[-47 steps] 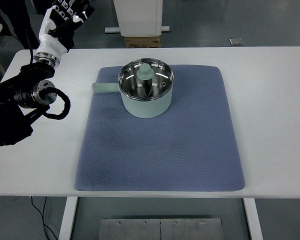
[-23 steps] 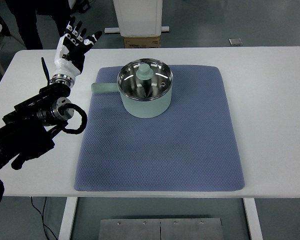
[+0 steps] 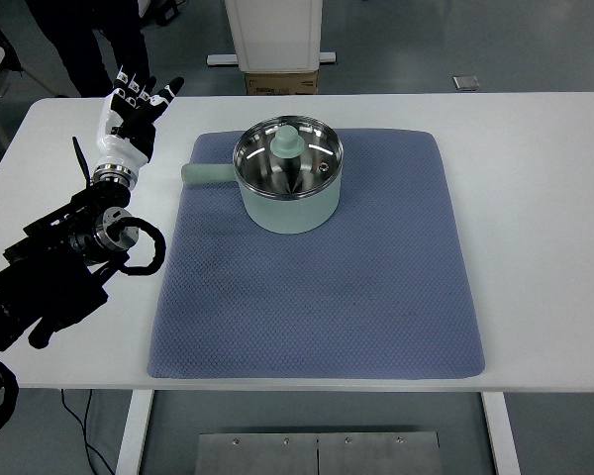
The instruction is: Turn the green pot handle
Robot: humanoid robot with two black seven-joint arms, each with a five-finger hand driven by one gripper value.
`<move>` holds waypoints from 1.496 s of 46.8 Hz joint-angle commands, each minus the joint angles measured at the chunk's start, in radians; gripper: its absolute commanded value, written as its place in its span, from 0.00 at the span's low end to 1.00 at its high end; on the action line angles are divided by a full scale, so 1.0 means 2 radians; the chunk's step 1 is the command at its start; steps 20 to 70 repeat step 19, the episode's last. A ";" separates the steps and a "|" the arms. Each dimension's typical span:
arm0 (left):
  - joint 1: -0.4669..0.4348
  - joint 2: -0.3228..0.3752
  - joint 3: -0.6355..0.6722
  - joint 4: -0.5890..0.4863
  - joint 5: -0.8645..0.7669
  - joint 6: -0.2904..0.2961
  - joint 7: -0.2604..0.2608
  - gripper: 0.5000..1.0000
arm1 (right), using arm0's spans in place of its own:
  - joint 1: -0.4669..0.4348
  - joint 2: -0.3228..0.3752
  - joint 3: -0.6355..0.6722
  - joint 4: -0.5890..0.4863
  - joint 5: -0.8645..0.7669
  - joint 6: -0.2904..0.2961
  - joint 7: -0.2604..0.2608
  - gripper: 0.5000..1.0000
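Observation:
A pale green pot (image 3: pixel 289 203) with a glass lid and green knob (image 3: pixel 288 142) stands on the blue mat (image 3: pixel 317 287), toward its far left part. Its green handle (image 3: pixel 206 174) sticks out to the left, level with the mat's left edge. My left hand (image 3: pixel 129 119) is raised over the white table, to the left of and beyond the handle, apart from it. Its fingers (image 3: pixel 139 89) are spread, pointing away from me, and hold nothing. The black left arm (image 3: pixel 59 267) runs in from the lower left. No right arm shows.
The white table (image 3: pixel 535 198) reaches past the mat on all sides. Beyond the far edge stand a white pedestal (image 3: pixel 273 35) and a cardboard box (image 3: pixel 281 82). A person's dark legs (image 3: pixel 99 40) show at the top left.
My left arm has come forward and down from the far left corner. The hand has sunk a little and now stands left of the pot handle. The pot has not moved.

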 commanded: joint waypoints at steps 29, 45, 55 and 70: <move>0.006 -0.009 0.000 0.001 0.002 -0.014 0.008 1.00 | -0.003 0.000 0.002 0.000 0.001 0.000 -0.003 1.00; 0.006 -0.009 0.000 0.001 0.002 -0.014 0.008 1.00 | -0.003 0.000 0.002 0.000 0.001 0.000 -0.003 1.00; 0.006 -0.009 0.000 0.001 0.002 -0.014 0.008 1.00 | -0.003 0.000 0.002 0.000 0.001 0.000 -0.003 1.00; 0.006 -0.009 0.000 0.001 0.002 -0.014 0.008 1.00 | -0.003 0.000 0.002 0.000 0.001 0.000 -0.003 1.00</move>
